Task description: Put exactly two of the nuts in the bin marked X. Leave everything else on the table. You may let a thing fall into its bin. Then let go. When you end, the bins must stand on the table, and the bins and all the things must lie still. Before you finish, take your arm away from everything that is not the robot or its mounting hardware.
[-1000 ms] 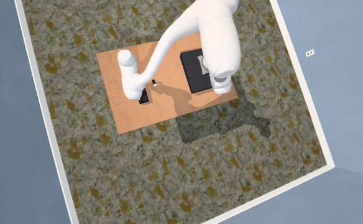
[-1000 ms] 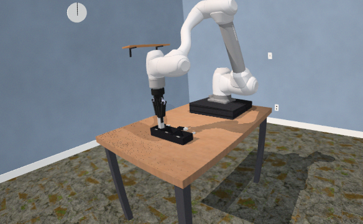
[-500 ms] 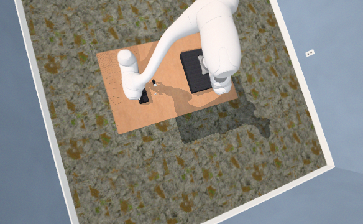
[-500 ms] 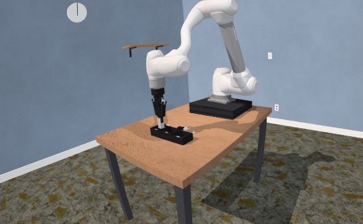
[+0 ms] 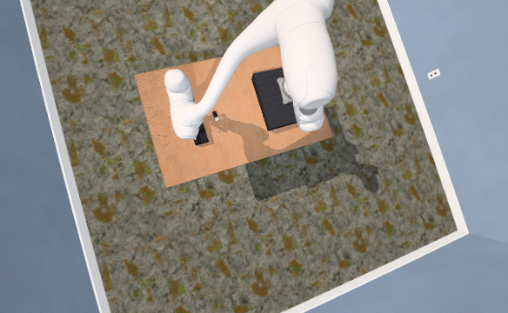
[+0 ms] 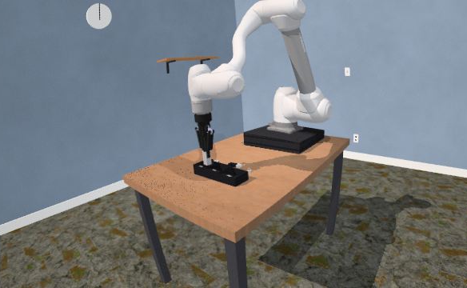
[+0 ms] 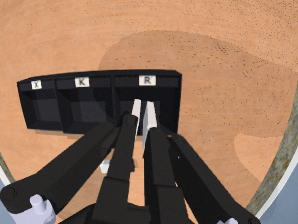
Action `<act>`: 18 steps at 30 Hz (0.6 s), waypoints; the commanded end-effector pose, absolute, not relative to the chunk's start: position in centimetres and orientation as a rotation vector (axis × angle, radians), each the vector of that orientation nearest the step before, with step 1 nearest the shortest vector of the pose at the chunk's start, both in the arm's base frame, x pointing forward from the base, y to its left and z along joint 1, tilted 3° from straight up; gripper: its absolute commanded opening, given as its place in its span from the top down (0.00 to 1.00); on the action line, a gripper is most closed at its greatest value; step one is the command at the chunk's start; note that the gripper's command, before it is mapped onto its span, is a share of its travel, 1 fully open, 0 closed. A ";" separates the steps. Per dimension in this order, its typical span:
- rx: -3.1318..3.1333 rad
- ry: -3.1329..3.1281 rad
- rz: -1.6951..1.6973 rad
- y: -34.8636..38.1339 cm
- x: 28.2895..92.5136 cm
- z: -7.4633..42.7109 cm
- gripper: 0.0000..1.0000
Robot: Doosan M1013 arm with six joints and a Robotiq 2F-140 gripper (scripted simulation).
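A black row of three bins [image 6: 220, 173] stands on the wooden table; it also shows in the top view [image 5: 202, 136] and in the wrist view [image 7: 100, 99]. Each bin has a small white label: X, K or R. My gripper [image 7: 142, 110] points straight down over the end bin and is slightly open, with its tips [image 6: 206, 158] just above that bin. I see no nut between the tips. Two small pale things, probably nuts [image 6: 239, 165] [image 6: 249, 170], lie on the table beside the other end of the row. One shows in the top view [image 5: 217, 130].
The arm's black base plate [image 6: 283, 138] stands on the far end of the table. A small black and white thing [image 5: 215, 115] lies near the bins. The table edge is close behind the bins in the side view.
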State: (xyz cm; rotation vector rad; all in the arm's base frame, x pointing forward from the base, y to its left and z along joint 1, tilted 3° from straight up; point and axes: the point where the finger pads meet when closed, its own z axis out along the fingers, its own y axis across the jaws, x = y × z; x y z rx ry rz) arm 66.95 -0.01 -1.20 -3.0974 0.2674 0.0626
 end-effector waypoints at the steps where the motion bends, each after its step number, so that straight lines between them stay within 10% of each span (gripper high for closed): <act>1: -3.096 0.271 0.052 -0.1 67.4 -0.7 0.95; 18: -3.096 0.271 0.052 -0.2 67.5 0.9 0.95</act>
